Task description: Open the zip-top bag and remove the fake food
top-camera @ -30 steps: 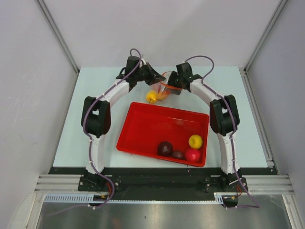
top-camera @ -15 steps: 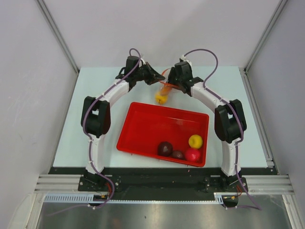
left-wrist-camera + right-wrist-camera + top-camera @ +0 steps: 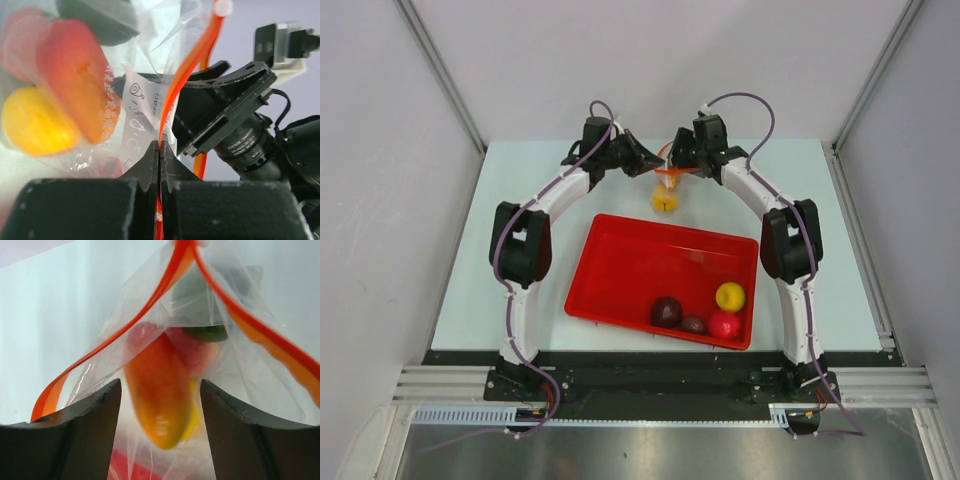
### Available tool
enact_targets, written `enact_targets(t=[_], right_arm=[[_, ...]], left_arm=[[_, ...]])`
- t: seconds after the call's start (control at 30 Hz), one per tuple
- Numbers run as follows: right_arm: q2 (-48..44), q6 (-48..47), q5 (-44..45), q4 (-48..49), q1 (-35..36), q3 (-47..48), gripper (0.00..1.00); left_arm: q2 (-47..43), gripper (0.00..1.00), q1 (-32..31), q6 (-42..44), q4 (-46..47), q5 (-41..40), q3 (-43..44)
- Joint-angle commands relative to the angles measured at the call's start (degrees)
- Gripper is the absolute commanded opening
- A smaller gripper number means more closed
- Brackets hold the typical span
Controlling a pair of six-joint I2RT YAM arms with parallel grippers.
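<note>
Pinching the zip-top bag [image 3: 667,185] over the desk [image 3: 520,210]

Clamping the left claw [image 3: 159,150] tight on the bag's orange strip, just beyond the red tray [image 3: 620,255]. Holding the right claw [image 3: 160,386] spread wide at the bag, gripping nothing. Showing fake food [image 3: 75,85] inside the bag and four pieces in the tray.

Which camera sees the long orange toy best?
The right wrist view: the long orange toy sits large and central inside the zip-top bag. The left wrist view shows it large too, but off to the left; the top view shows only a tiny spot.
</note>
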Motion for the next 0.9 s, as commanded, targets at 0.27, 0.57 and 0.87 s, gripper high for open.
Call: enact_targets(t=[0.27,0.57,0.87], right_arm=[[3.3,-3.2,-4.9,-2.5,0.5,6.1,0.7],[1.4,-8.9,1.5,-14.9,0.8,15.2,0.51],[3.3,-10.0,-3.2,-13.6,0.7,14.7,0.47]], left_arm=[[-1.8,0.0,0.2,-1.2,2.2,1.5,1.9],[-1.5,0.0,1.0,-1.5,2.7,1.7,1.8],[-1.2,0.0,1.2,-1.8,2.8,1.8,1.8]])
